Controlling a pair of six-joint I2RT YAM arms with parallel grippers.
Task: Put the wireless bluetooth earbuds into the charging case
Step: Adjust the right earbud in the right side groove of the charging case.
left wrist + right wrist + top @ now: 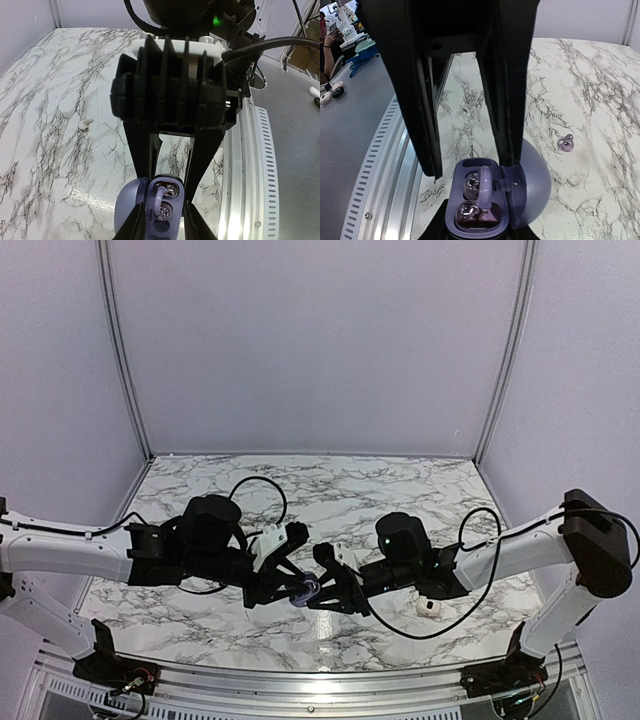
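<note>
Both the left fingers (270,590) and the right fingers (336,594) are clamped on the base of the charging case (451,200), its lid (532,185) open, at the near middle of the counter (600,90). One earbud (566,144) lies loose farther back, and the second earbud sits in the case. Best, I judge, that one arm holds the case level while the other lets go and pinches a bud by its narrow sides.

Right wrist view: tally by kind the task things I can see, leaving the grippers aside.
charging case, open: 1
earbud, loose on the marble: 1
earbud, in the case: 1
Total: 3
</note>
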